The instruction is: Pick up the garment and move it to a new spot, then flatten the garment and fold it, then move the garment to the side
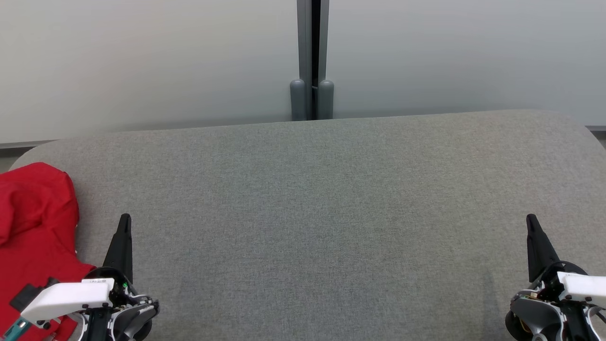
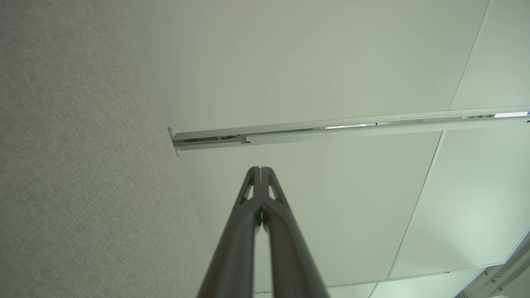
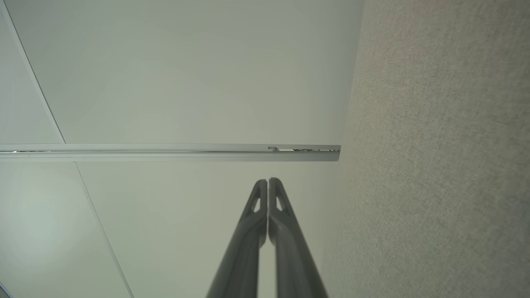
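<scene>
A red garment [image 1: 35, 237] lies bunched at the far left of the grey fabric surface [image 1: 322, 213], part of it cut off by the picture's left edge. My left gripper [image 1: 125, 219] stands just right of the garment, fingers pressed together and holding nothing. In the left wrist view its shut fingertips [image 2: 261, 169] point toward the pale wall. At the lower right, my right gripper [image 1: 531, 219] is shut and empty too, far from the garment. Its fingertips [image 3: 268, 181] also meet in the right wrist view.
The grey surface has rounded far corners and ends at a pale wall [image 1: 142, 61]. A grey vertical post [image 1: 312, 57] divides the wall panels at the centre back. Wide bare fabric lies between the two grippers.
</scene>
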You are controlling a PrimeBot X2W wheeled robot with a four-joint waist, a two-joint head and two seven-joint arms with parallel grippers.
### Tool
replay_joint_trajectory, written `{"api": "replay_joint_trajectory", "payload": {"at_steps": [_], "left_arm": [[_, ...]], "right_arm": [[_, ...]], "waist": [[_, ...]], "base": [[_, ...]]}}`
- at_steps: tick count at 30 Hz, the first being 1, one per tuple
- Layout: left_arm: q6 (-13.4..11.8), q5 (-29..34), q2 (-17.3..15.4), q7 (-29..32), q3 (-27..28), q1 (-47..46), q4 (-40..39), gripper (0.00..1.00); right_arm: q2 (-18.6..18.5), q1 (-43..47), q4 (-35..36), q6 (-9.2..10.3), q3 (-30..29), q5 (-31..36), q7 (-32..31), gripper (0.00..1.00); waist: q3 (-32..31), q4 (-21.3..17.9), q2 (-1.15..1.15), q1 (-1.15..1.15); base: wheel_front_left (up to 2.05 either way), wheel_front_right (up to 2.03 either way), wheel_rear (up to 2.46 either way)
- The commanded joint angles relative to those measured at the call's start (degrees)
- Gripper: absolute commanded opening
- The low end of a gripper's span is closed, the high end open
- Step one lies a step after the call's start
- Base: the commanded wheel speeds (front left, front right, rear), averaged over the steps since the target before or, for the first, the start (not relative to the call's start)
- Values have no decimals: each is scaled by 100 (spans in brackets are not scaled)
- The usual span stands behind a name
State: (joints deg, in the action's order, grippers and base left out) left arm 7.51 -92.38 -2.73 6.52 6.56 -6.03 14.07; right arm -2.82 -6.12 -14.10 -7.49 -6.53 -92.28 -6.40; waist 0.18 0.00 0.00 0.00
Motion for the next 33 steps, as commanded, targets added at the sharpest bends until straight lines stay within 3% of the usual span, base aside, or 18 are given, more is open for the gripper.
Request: {"api": "replay_joint_trajectory", "payload": {"at_steps": [1,14,15,33], "left_arm": [[22,15,-23,3,10,-64,-1,0],[22,15,-23,3,10,-64,-1,0],[-1,0,2,-1,-2,6,14,100],[-2,372,-72,-429,-431,-175,-62,100]], "right_arm": [[-11,-46,-1,0,4,-21,-24,0],[-11,-46,-1,0,4,-20,-24,0],[2,8,-12,0,-1,2,2,100],[-143,-15,113,0,249,417,412,100]], "waist": [[0,0,0,0],[0,0,0,0],[0,0,0,0],[15,1,0,0]], "base": [[0,0,0],[0,0,0],[0,0,0],[0,0,0]]}}
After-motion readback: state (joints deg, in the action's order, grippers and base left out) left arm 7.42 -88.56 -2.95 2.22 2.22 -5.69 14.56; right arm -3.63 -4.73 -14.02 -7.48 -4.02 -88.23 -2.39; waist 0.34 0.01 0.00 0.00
